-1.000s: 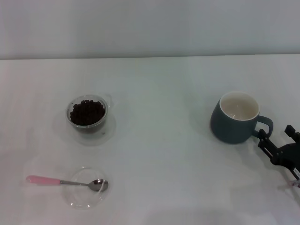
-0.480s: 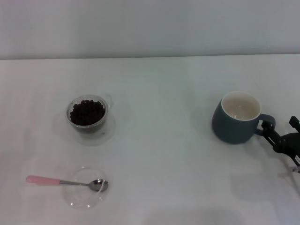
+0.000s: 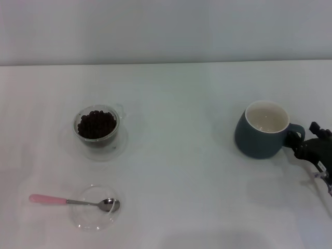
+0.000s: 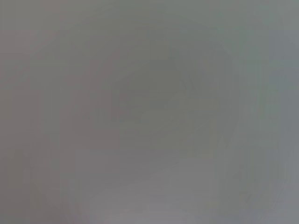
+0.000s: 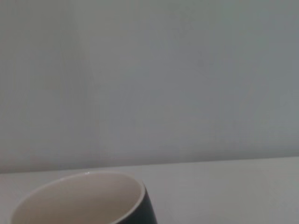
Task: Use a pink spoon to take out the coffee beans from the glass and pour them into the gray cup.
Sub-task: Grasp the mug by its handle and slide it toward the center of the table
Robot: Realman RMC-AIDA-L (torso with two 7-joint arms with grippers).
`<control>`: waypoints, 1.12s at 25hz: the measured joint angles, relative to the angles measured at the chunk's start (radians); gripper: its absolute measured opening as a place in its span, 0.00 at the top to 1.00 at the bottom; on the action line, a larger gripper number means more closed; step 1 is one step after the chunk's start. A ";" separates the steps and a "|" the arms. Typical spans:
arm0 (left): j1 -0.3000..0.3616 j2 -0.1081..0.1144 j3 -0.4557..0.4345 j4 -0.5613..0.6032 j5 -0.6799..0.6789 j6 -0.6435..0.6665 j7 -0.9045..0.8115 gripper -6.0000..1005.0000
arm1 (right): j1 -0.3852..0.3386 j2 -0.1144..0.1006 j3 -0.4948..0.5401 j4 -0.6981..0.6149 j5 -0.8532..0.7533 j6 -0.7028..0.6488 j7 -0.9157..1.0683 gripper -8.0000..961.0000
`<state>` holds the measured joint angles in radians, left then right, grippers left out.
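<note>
The pink spoon (image 3: 49,199) lies at the front left, its metal bowl resting in a shallow clear dish (image 3: 89,219). The glass (image 3: 78,130) stands behind it, full of coffee beans (image 3: 96,123). The gray cup (image 3: 257,141) stands upright at the right, its inside cream-white and bare, its handle turned right. My right gripper (image 3: 306,134) is at that handle, with a finger on either side, still wide apart. The cup's rim also shows in the right wrist view (image 5: 79,196). My left gripper is out of view.
The white table (image 3: 176,171) ends in a far edge against a pale wall. A clear saucer (image 3: 120,147) lies under the glass. The left wrist view shows only a plain grey blur.
My right gripper has moved in to the gray cup's handle, and its fingers have barely narrowed around it. The spoon, glass and beans have not moved.
</note>
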<state>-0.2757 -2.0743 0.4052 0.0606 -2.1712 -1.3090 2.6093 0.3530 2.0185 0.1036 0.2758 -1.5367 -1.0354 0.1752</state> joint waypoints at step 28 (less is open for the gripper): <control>0.015 0.002 0.000 0.036 -0.003 -0.043 0.000 0.30 | 0.064 0.005 -0.037 0.011 -0.016 -0.012 0.003 0.62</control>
<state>-0.2605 -2.0724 0.4049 0.0966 -2.1739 -1.3515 2.6092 0.4174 2.0234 0.0664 0.2868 -1.5526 -1.0471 0.1785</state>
